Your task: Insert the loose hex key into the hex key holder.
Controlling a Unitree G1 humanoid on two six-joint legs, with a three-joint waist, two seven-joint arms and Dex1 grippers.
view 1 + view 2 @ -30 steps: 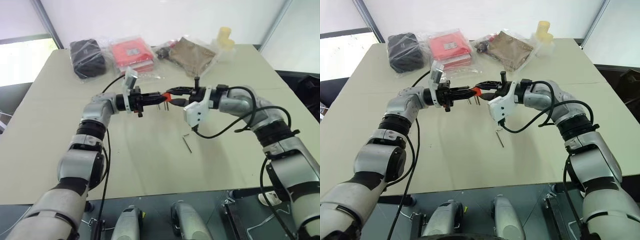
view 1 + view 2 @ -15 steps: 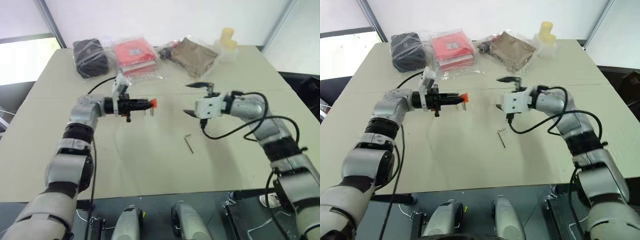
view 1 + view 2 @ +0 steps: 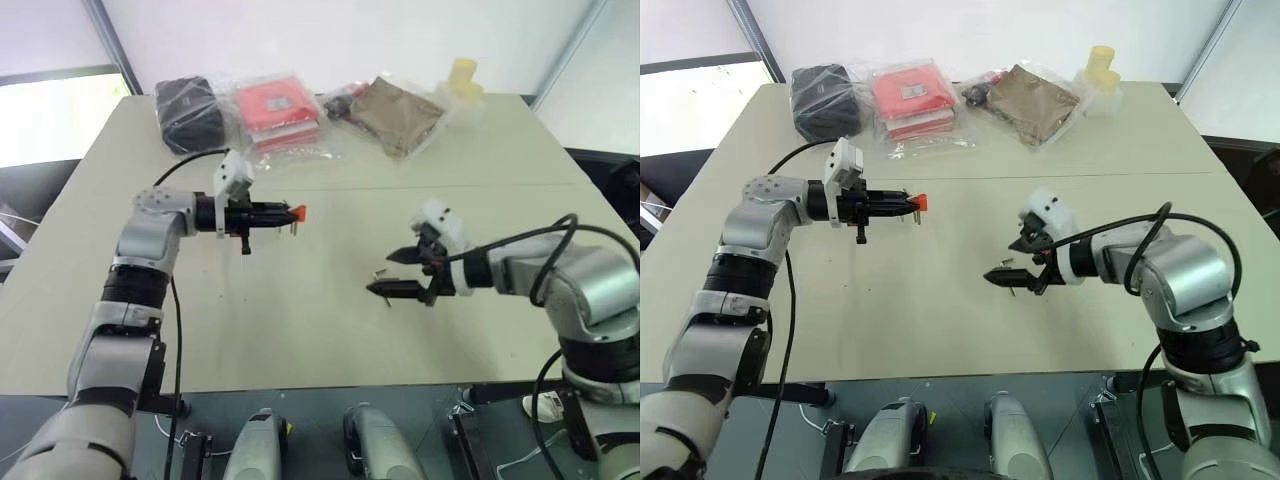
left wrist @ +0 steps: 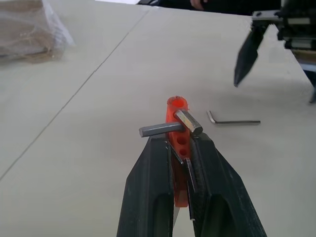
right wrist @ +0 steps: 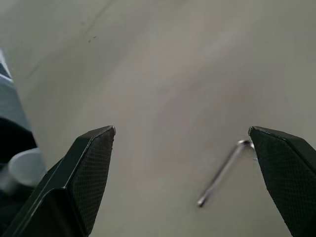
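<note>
The left gripper (image 3: 285, 212) is clamped on the holder (image 4: 178, 148), held above the counter (image 3: 300, 320), several keys jutting from the block. At about 4 o'clock from it, the right gripper (image 3: 1015, 262) hangs spread wide just over the hex key (image 4: 232, 121), which lies flat on the counter.

Far edge of the beige table (image 3: 300, 330), in a row — black bundle in clear wrap (image 3: 186, 112), red packet in plastic (image 3: 277, 110), brown item bagged in plastic (image 3: 400, 100), pale yellow cylinders (image 3: 462, 74). All well apart from the near edge.
</note>
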